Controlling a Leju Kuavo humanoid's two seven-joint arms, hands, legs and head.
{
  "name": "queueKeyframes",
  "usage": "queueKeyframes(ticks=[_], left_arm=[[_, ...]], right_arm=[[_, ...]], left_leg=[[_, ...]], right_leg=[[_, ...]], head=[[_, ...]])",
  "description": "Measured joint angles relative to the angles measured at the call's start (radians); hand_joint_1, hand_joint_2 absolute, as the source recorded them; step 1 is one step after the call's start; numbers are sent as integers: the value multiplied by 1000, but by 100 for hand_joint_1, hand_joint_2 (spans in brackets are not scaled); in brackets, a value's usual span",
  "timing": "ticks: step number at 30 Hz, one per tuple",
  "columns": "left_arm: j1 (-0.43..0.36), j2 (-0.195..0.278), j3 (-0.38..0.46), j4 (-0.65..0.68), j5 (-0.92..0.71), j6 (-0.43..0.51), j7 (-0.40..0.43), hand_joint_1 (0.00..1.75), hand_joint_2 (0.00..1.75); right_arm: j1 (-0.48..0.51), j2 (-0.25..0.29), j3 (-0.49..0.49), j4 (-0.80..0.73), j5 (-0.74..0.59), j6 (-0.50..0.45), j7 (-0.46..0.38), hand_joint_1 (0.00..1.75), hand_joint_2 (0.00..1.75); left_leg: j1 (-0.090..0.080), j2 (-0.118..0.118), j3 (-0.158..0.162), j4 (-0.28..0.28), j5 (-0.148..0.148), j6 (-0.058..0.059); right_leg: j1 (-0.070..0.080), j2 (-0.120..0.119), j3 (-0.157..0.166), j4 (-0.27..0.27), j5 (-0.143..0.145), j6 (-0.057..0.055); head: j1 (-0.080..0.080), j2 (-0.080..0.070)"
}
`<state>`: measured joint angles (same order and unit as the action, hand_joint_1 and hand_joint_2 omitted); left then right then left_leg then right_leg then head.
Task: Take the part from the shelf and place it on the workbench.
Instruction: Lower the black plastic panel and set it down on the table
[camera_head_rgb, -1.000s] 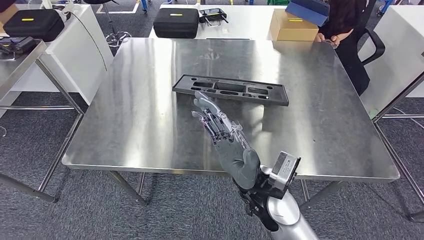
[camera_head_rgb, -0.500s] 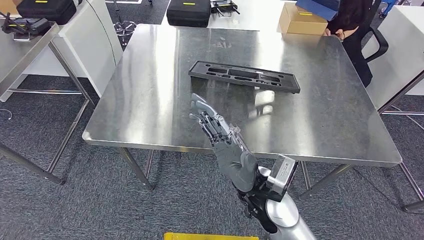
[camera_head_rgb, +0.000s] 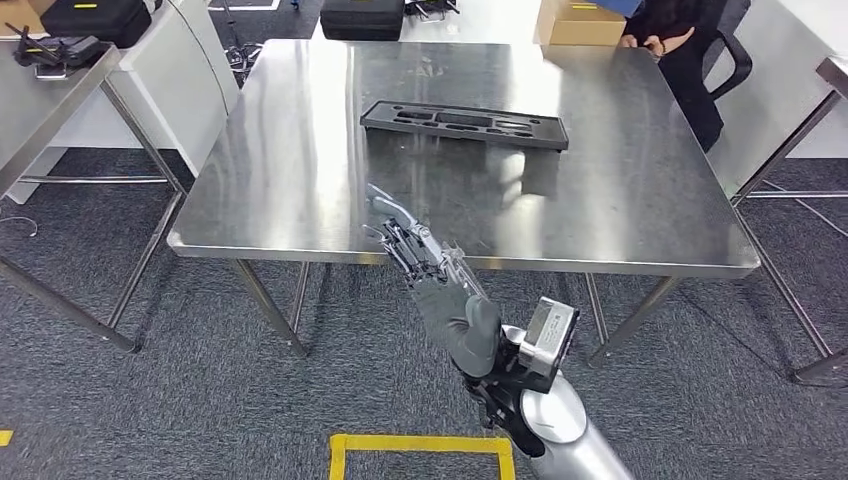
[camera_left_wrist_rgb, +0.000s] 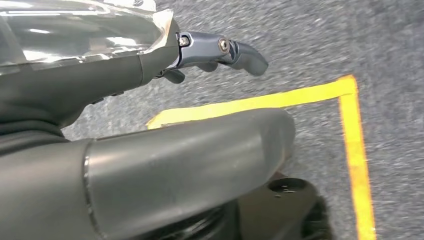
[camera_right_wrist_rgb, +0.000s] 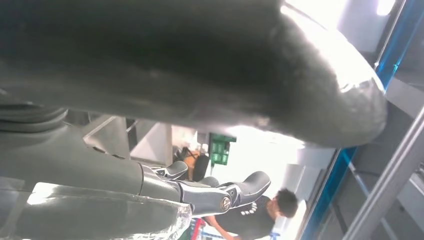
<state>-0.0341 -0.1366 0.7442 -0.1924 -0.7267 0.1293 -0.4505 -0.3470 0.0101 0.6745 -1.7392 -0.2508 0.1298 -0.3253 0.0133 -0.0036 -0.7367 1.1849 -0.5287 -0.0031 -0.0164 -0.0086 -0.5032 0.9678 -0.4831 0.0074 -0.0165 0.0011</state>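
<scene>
right robot hand (camera_head_rgb: 432, 275) empty, fingers apart; long black moulded plastic tray (camera_head_rgb: 464, 126) beyond it on steel desk (camera_head_rgb: 280, 180). risk: arm clips desk edge.

grey carpet floor (camera_head_rgb: 120, 420) w/ yellow tape lines (camera_head_rgb: 420, 443). white tables (camera_head_rgb: 190, 60) beyond steel bench; black cases (camera_head_rgb: 95, 17), cardboard box (camera_head_rgb: 578, 22), black chair (camera_head_rgb: 722, 62).

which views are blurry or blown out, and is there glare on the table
Head view: sharp; broad glare streaks on the steel workbench, the black part stays readable. Left wrist view: carpet and yellow tape motion-smeared. Right wrist view: background overexposed white, the right hand dark and soft.
</scene>
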Motion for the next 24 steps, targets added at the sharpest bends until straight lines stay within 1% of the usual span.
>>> queueKeyframes(ticks=[1, 2, 3, 4, 5, 6, 7, 8, 9, 10, 11, 12, 13, 14, 15, 16, 17, 18, 19, 20, 21, 22, 23, 24], left_arm=[[0, 0, 0, 0, 0, 0, 0, 0, 0], [0, 0, 0, 0, 0, 0, 0, 0, 0], [0, 1, 0, 0, 0, 0, -1, 0, 0], [0, 1, 0, 0, -1, 0, -1, 0, 0], [-1, 2, 0, 0, -1, 0, -2, 0, 0], [-2, 2, 0, 0, -1, 0, -2, 0, 0], [-3, 1, 0, 0, -1, -1, -2, 0, 0], [-4, 1, 0, 0, 0, -1, -3, 0, 0], [-4, 1, 0, 0, 0, -1, -3, 0, 0], [-3, 2, 0, 0, 0, -1, -3, 0, 0], [-2, 2, 0, 0, 0, -1, -3, 0, 0], [-2, 2, 1, 0, 0, -1, -3, 0, 0], [-1, 3, 1, 1, 0, -1, -3, 0, 0], [-2, 3, 1, 1, 0, -1, -3, 0, 0], [-2, 4, 1, 1, 0, -1, -3, 0, 0], [-2, 4, 1, 1, 0, -1, -3, 0, 0], [-2, 4, 1, 1, -1, -2, -2, 0, 0], [-1, 5, 1, 1, -2, -3, -1, 0, 0], [-2, 5, 1, 1, -4, -4, 0, 0, 0], [-2, 5, 1, 1, -7, -5, 2, 0, 0], [-3, 5, 1, 1, -12, -7, 4, 0, 0], [-3, 5, 1, 1, -18, -9, 7, 0, 0], [-4, 5, 0, 1, -26, -11, 10, 0, 0], [-4, 6, -2, 1, -36, -14, 14, 0, 0]], right_arm=[[0, 0, 0, 4, -2, -1, 0, 0, 0], [1, 0, 1, 9, -3, -3, 1, 0, 0], [2, 0, 1, 17, -4, -8, 2, 0, 0], [4, 0, 1, 28, -2, -15, 4, 0, 0], [8, -1, 1, 42, 3, -26, 7, 0, 0], [12, -1, 0, 58, 13, -39, 8, 0, 0], [16, -2, -1, 77, 30, -55, 8, 0, 0], [21, -3, -2, 100, 51, -72, 4, 0, 0], [27, -5, -4, 125, 72, -87, -1, 0, 0], [34, -7, -5, 152, 88, -98, -8, 0, 0], [41, -10, -7, 174, 98, -104, -13, 0, 0], [48, -13, -8, 193, 102, -107, -17, 0, 0], [53, -16, -10, 207, 105, -108, -18, 0, 0], [55, -18, -11, 219, 108, -110, -16, 0, 0], [57, -19, -12, 227, 113, -114, -11, 0, 0], [59, -21, -13, 238, 122, -123, 2, 0, 0], [62, -24, -15, 255, 137, -136, 22, 0, 0], [68, -27, -18, 282, 154, -153, 47, 0, 0], [78, -30, -22, 321, 174, -171, 74, 0, 0], [89, -36, -29, 372, 195, -190, 92, 0, 0], [101, -41, -38, 431, 220, -210, 99, 0, 0], [110, -48, -49, 504, 249, -233, 97, 0, 0], [118, -55, -60, 588, 277, -252, 91, 0, 0], [125, -62, -70, 682, 300, -264, 88, 0, 0]], left_leg=[[1, 0, -7, 63, -27, -3], [3, 0, -5, 106, -29, -7], [6, 0, 12, 117, -9, -10], [11, 1, 45, 94, 19, -13], [17, 0, 92, 42, 36, -17], [19, -1, 143, -23, 37, -21], [20, -4, 183, -80, 25, -21], [19, -7, 207, -120, 9, -19], [14, -10, 214, -138, -1, -13], [12, -11, 207, -143, 2, -2], [10, -9, 199, -145, 9, 9], [8, -6, 188, -146, 20, 23], [8, -3, 175, -147, 33, 37], [7, 0, 161, -147, 46, 45], [5, 2, 143, -147, 59, 51], [3, 4, 126, -147, 73, 53], [2, 6, 108, -146, 87, 53], [1, 8, 91, -146, 100, 53], [0, 8, 76, -145, 113, 51], [0, 8, 62, -145, 126, 49], [0, 6, 51, -145, 139, 46], [0, 5, 44, -146, 151, 41], [1, 4, 42, -150, 163, 35], [3, 4, 42, -155, 176, 28]], right_leg=[[1, -2, -15, 3, 12, -1], [1, -3, -30, 6, 22, 0], [0, -4, -47, 11, 31, 3], [-1, -5, -63, 18, 39, 7], [-3, -5, -78, 28, 45, 12], [-2, -5, -93, 38, 50, 18], [1, -5, -104, 47, 54, 24], [3, -5, -112, 54, 60, 32], [5, -6, -118, 56, 67, 40], [6, -6, -123, 56, 75, 49], [4, -5, -129, 59, 75, 55], [2, -4, -139, 71, 59, 55], [2, -2, -155, 101, 27, 51], [0, 0, -174, 150, -19, 43], [0, 1, -191, 213, -65, 36], [0, 2, -202, 275, -98, 35], [1, 3, -200, 321, -110, 40], [1, 4, -185, 339, -101, 49], [1, 4, -152, 324, -78, 59], [2, 4, -102, 276, -55, 65], [5, 3, -41, 199, -51, 62], [10, 2, 16, 115, -61, 53], [15, 1, 58, 50, -76, 43], [20, 1, 79, 8, -90, 34]], head=[[-2, 0], [-1, 0], [-2, 0], [-2, 0], [-2, 0], [-4, 0], [-4, 0], [-4, 0], [-4, 0], [-3, 0], [-3, 0], [-2, 0], [0, 0], [2, 0], [4, 0], [5, 0], [5, 0], [5, 0], [4, 0], [5, 0], [5, 0], [5, 0], [5, 0], [5, 0]])
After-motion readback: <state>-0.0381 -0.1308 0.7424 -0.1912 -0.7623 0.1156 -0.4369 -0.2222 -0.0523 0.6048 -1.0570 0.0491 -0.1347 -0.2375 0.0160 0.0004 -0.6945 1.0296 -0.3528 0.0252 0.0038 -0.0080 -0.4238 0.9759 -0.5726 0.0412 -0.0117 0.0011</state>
